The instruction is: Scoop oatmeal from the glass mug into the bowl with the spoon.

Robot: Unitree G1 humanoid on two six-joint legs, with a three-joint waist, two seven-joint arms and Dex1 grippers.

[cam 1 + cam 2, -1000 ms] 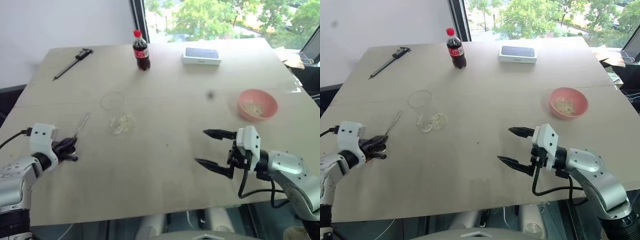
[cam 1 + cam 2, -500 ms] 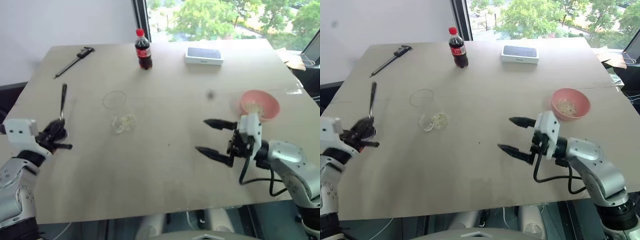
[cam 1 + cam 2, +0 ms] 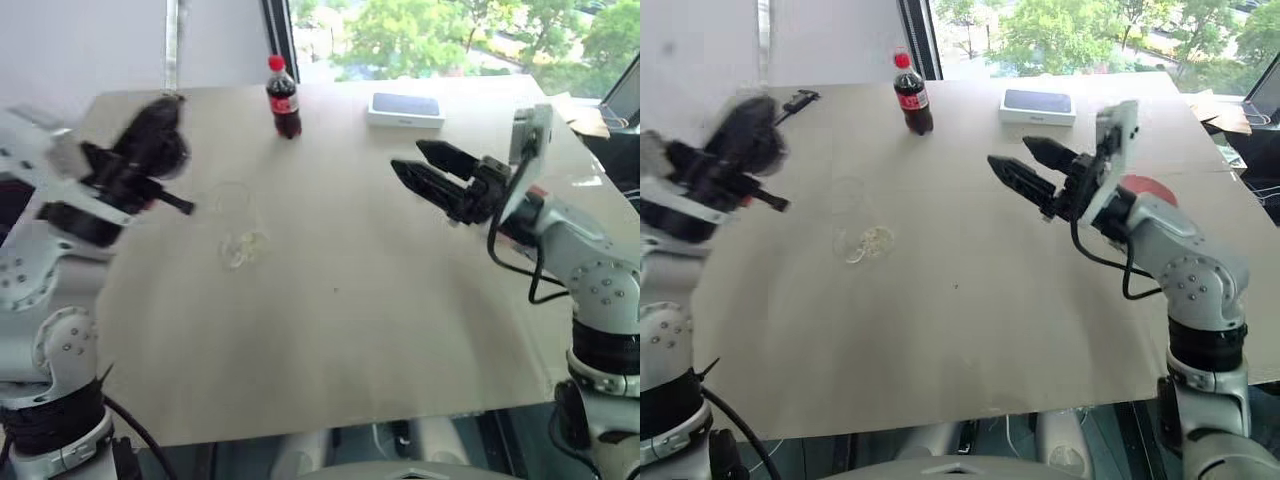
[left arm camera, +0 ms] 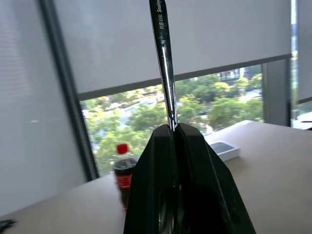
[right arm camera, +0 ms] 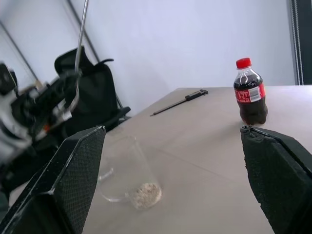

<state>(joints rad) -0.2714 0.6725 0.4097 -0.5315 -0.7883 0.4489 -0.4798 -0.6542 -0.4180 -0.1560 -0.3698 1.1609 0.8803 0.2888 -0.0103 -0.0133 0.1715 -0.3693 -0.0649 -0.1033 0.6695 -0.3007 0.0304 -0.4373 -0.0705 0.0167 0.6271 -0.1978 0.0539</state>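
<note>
Pinching the slim, shiny metal spoon [image 4: 164, 63] by the lower end of its long thin handle, the left gripper [image 4: 175, 134] has its two black fingers pressed tight together, and the handle stands nearly upright above them, lettering stamped along its polished face. The hand is raised over the left edge of the pale, matte table [image 3: 340, 330]. Opposite it, the right gripper [image 3: 1025, 168] is held up above the right half of the table with its pointed black fingers spread wide, nothing between them; their inner pads [image 5: 73, 180] carry a fine cross-hatched grip texture. Between and below the two hands, nearer the left one, the clear glass mug [image 5: 124, 168] stands on the tabletop, its thin walls see-through, with a small heap of pale beige flaky oatmeal [image 5: 145, 194] at its bottom. The spoon is lifted well clear of the mug and apart from it. A sliver of the salmon-pink bowl [image 3: 1152, 187] shows behind the right arm. Farther back stand a red-capped cola bottle [image 3: 282, 98], a flat white box with a dark top [image 3: 405, 110], and a dark metal caliper [image 5: 180, 101] by the far left corner.
</note>
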